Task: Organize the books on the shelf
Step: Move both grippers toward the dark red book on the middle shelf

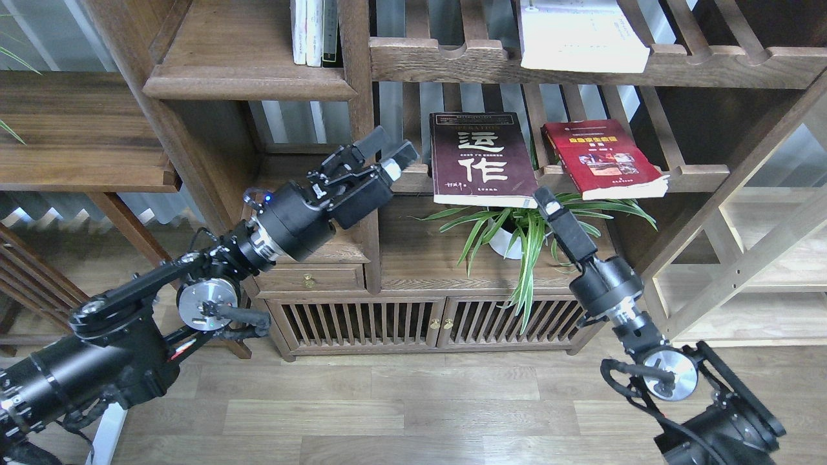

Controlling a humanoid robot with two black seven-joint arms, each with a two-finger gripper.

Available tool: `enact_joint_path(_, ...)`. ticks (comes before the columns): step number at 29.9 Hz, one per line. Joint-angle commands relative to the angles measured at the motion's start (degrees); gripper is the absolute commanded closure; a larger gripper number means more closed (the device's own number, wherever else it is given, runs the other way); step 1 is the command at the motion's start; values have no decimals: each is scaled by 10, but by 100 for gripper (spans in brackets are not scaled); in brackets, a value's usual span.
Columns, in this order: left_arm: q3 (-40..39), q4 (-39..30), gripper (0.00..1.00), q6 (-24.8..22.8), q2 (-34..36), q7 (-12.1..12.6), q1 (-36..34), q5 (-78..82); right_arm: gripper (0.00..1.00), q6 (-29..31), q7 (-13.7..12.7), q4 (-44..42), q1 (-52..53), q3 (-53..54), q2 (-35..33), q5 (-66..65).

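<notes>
A dark maroon book [484, 158] with large white characters and a bright red book [604, 158] lie flat on the middle slatted rack. On the upper slatted rack rests a thick white book [578, 32]. The shelf [249, 82], a solid dark board with a rounded lip, is at the upper left. My left gripper [387, 147] is open and holds nothing, just left of the maroon book and below the shelf. Under the maroon book's lower right corner, my right gripper [544, 196] points up, too narrow in view to separate its fingers.
Thin white and dark books [314, 32] stand at the shelf's right end against an upright post [358, 116]. A potted spider plant [517, 232] sits under the middle rack. A board with a brass-knobbed drawer [307, 279] lies below my left gripper.
</notes>
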Motion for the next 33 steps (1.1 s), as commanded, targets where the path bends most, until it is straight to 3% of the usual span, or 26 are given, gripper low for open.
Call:
enact_joint_path(1, -7, -2, 1, 0, 2, -1, 0, 0, 0, 0, 0, -4, -6, -5, 1, 0)
enact_joint_path(18, -29, -5, 1, 0, 6, -11, 11, -1, 0, 0, 5, -76, -1, -11, 47, 14)
enact_joint_path(24, -30, -6, 1, 0, 6, -11, 15, -1, 0, 0, 5, -85, 0, -14, 64, 82)
enact_joint_path(33, -29, -4, 1, 0, 18, -11, 25, 0, 0, -123, 1, -83, 32, -20, 86, 179)
